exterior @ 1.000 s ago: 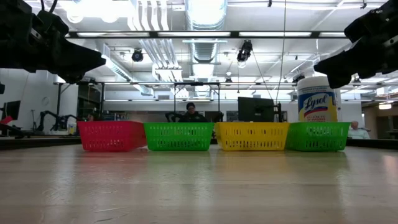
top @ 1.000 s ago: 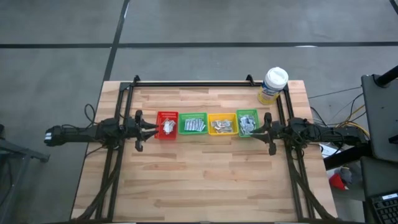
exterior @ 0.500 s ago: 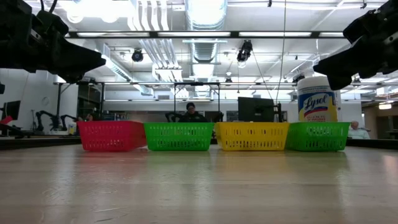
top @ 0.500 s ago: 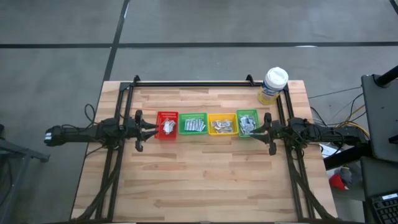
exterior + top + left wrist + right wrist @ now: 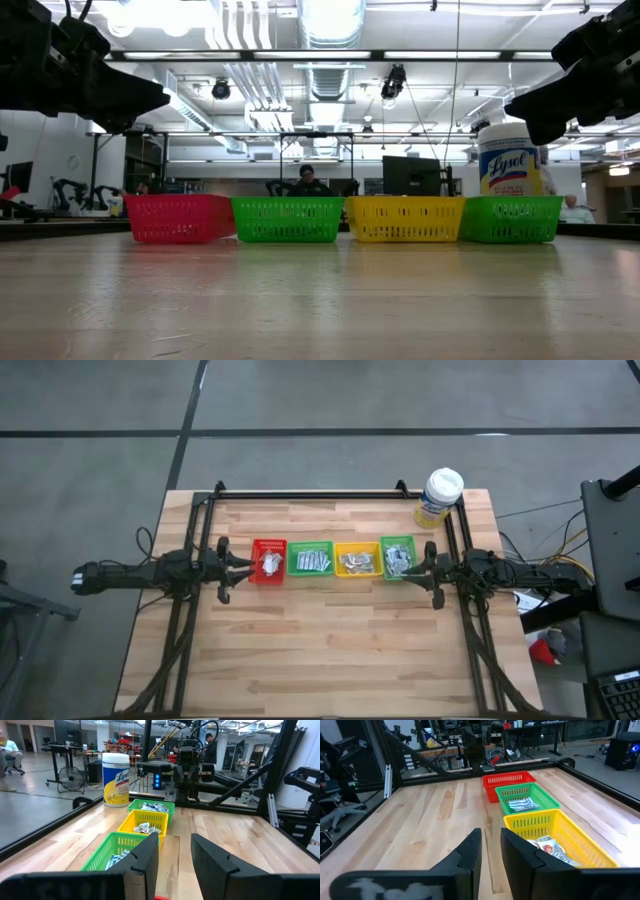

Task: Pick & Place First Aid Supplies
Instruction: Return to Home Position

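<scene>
L gripper (image 5: 238,567) hangs just off the red bin (image 5: 180,218) end of the row. Its fingers are parted w/ nothing between them. R gripper (image 5: 420,567) sits at the opp. end, just beside the last green bin (image 5: 511,218), fingers only a little apart, also empty. Both arms lie level, out to the sides. I read that as the parked pose, since it keeps the middle of the row clear w/ only the fingertips reaching over its ends.

Supplies (image 5: 311,562) lie inside the bins and I spot none loose on the table (image 5: 330,650), so the job looks done or near it. Ahead of the L gripper the row runs green bin (image 5: 288,219), yellow bin (image 5: 404,218), last green, w/ the tub (image 5: 439,497) beyond.

Hard to see:
- Red bin is nearly hidden under my L fingers (image 5: 145,855) on the wrist cam.
- Low cam shows bin walls only, no contents.
- Can't sort sachet types from above.
</scene>
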Controlling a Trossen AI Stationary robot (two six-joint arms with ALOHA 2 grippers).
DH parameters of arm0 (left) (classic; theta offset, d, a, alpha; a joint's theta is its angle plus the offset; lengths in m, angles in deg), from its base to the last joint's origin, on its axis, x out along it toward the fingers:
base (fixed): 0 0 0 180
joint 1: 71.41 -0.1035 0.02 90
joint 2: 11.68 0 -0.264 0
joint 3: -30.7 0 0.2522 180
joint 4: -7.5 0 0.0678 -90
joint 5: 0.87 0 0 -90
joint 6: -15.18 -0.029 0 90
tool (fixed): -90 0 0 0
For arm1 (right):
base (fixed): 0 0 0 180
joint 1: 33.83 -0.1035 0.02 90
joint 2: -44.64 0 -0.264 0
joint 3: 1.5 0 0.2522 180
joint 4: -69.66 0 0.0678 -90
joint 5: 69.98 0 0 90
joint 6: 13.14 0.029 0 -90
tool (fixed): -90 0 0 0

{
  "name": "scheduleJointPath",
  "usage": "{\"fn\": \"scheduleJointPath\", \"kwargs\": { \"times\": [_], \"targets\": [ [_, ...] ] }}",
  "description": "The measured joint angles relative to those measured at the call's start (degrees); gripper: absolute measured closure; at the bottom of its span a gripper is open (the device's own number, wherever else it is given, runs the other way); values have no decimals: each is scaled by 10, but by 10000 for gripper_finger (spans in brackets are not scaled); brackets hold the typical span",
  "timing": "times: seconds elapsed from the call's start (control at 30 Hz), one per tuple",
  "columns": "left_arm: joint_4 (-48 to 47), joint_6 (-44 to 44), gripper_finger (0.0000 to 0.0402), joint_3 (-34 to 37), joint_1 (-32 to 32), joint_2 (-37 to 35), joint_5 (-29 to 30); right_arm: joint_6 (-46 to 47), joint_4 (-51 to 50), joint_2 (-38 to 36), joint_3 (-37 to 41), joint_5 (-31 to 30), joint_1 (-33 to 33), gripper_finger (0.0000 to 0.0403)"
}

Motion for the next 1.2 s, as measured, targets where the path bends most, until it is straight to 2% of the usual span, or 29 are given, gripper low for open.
{"fn": "scheduleJointPath", "kwargs": {
  "times": [0.23,0.87,1.2],
  "targets": [
    [0,0,289,0,0,0,0,0,0,0,0,0,0,338],
    [-2,0,289,0,0,0,0,0,0,0,0,0,0,314],
    [-4,0,289,0,0,0,0,0,0,0,0,0,0,330]
  ]
}}
